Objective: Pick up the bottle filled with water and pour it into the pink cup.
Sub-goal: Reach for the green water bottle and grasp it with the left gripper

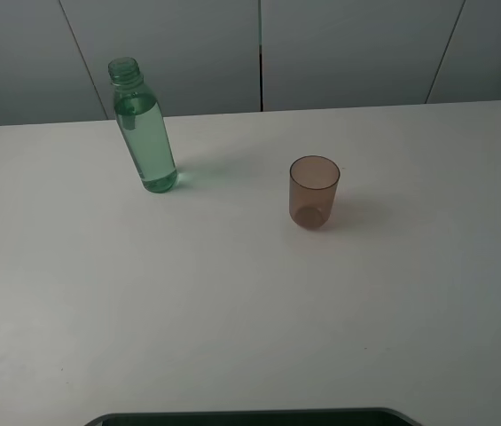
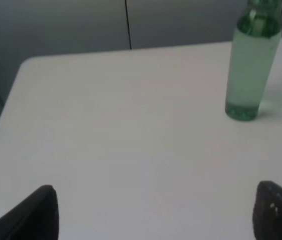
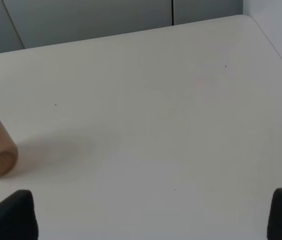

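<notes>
Both grippers, left [image 2: 158, 215] and right [image 3: 148, 215], we find spread wide, holding nothing. We judge the task not begun: the bottle [image 1: 144, 133] stands upright with its water, well apart from the seemingly empty pink cup [image 1: 313, 192].

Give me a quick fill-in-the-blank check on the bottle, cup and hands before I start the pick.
1. The bottle stands upright on the table with no ____ on its neck.
2. In the exterior high view, the pink cup stands to the ____ of the bottle, apart from it.
3. The pink cup is upright and looks ____, with nothing poured in yet.
4. The left hand and right hand are both ____, holding nothing.
Missing words: cap; right; empty; open.
</notes>
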Controlling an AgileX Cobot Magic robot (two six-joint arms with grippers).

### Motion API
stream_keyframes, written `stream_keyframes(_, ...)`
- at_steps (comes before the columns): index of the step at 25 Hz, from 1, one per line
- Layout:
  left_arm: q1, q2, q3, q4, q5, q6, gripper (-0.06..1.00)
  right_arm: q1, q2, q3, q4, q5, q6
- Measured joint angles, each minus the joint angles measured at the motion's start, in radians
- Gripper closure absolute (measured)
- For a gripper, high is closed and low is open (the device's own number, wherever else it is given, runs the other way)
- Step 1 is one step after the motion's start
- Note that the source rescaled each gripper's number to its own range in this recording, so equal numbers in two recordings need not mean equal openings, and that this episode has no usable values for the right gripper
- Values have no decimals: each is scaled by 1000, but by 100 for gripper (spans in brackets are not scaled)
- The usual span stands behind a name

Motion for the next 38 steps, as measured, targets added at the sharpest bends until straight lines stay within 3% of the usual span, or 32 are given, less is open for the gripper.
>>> stream_keyframes(3, 0, 2, -7, 0, -135, 25, -6, 0, 0, 0, 0, 0, 0)
stream_keyframes(8, 0, 80, -9, 0, -446, 32, -6, 0, 0, 0, 0, 0, 0)
stream_keyframes(17, 0, 435, 4, 0, -953, 30, -6, 0, 0, 0, 0, 0, 0)
stream_keyframes(21, 0, 588, 94, 26, -1236, -51, -6, 0, 0, 0, 0, 0, 0)
stream_keyframes(27, 0, 792, 316, 199, -1678, -250, -6, 0, 0, 0, 0, 0, 0)
stream_keyframes(32, 0, 947, 396, 243, -1776, -231, -6, 0, 0, 0, 0, 0, 0)
stream_keyframes(38, 0, 1088, 440, 302, -1967, -209, -6, 0, 0, 0, 0, 0, 0)
